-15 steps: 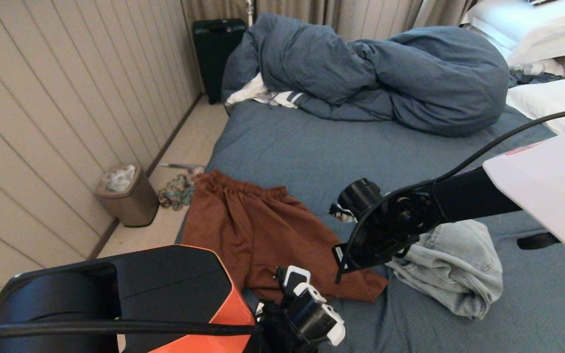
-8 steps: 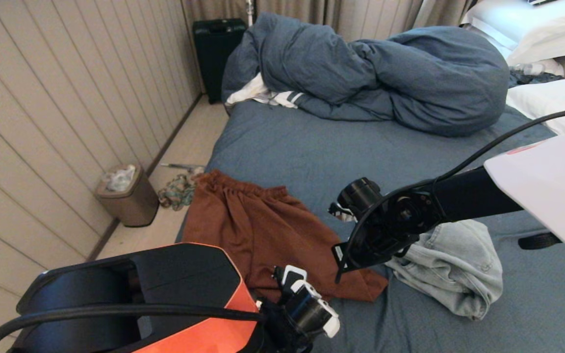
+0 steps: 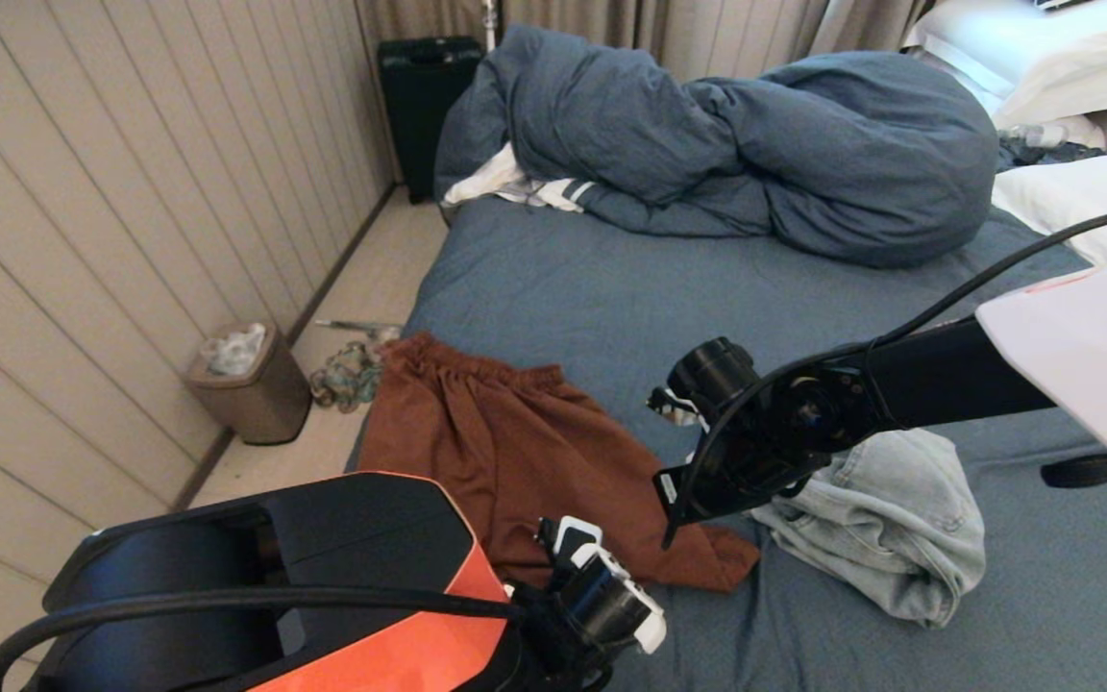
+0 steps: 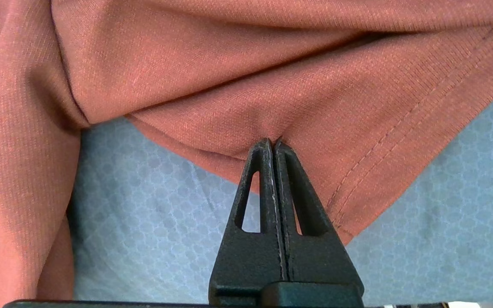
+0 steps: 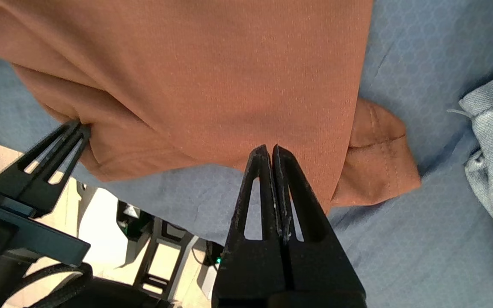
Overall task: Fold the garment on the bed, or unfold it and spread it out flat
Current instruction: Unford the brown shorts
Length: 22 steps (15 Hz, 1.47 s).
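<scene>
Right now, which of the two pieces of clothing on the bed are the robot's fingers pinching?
The rust-brown shorts, pinched at the near hem by the left gripper. The pale denim garment lies crumpled beside them, untouched.

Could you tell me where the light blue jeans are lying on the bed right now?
In the head view, the jeans lie crumpled on the bed, right of the rust-brown shorts, partly under the right arm.

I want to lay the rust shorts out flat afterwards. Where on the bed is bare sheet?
Bare sheet lies mid-bed, between the duvet behind and the rust shorts in front. The near edge is crowded: the left gripper pinches the shorts' hem, with the jeans alongside.
</scene>
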### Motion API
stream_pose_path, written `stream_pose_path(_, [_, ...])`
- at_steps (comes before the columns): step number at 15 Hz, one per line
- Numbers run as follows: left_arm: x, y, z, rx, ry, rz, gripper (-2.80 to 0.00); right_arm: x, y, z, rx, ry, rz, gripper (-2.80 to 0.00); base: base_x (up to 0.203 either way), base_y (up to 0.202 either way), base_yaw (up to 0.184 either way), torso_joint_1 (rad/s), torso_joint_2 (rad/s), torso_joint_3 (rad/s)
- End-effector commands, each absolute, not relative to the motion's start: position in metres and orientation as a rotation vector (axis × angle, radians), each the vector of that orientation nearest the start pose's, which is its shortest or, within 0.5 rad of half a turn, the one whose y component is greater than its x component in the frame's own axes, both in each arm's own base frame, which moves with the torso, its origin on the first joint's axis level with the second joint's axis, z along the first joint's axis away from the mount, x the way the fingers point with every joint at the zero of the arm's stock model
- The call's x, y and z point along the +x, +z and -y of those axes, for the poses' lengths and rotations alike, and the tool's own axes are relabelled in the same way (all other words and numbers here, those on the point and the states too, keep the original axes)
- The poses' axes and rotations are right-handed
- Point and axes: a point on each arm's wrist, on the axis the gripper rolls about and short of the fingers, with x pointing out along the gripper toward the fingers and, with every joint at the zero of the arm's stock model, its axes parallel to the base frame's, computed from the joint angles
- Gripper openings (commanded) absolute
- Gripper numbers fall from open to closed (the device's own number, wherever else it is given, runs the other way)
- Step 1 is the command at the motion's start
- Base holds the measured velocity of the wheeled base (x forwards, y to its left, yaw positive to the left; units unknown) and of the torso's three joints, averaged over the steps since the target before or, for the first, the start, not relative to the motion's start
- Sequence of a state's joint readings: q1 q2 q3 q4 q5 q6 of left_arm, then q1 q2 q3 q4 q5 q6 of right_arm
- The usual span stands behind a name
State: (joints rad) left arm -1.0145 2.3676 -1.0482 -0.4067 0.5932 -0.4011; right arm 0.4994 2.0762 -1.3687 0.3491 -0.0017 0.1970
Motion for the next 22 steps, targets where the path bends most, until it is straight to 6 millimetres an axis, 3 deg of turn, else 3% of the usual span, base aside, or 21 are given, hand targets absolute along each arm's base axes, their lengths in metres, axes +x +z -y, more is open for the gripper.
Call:
stream_pose_path(1, [0.215, -0.016, 0.326, 0.273, -0.255, -0.686, -2.8, 0.331, 0.12, -0.18, -0.085, 0.346, -1.063, -2.8, 0.0, 0.0, 0.0, 0.0, 0.0, 0.0])
stream_pose_path(5, [0.193, -0.007, 0.325, 0.289, -0.297, -0.681, -2.8, 0.333, 0.12, -0.178, -0.082, 0.342, -1.057, -2.8, 0.0, 0.0, 0.0, 0.0, 0.0, 0.0])
stream_pose_path(10, [0.145, 0.003, 0.312, 0.364, -0.393, -0.704, -2.8, 0.334, 0.12, -0.177, -0.078, 0.338, -1.054, -2.8, 0.0, 0.0, 0.0, 0.0, 0.0, 0.0])
stream_pose_path(16, [0.154, 0.003, 0.332, 0.307, -0.418, -0.697, -2.8, 0.335, 0.123, -0.177, -0.084, 0.319, -1.031, -2.8, 0.0, 0.0, 0.0, 0.0, 0.0, 0.0])
stream_pose_path(17, [0.16, 0.0, 0.334, 0.297, -0.397, -0.707, 0.0, 0.334, 0.124, -0.177, -0.084, 0.316, -1.026, -2.8, 0.0, 0.0, 0.0, 0.0, 0.0, 0.0])
stream_pose_path(22, [0.205, -0.002, 0.337, 0.227, -0.254, -0.739, 0.0, 0.334, 0.126, -0.176, -0.083, 0.316, -1.018, -2.8, 0.0, 0.0, 0.0, 0.0, 0.0, 0.0])
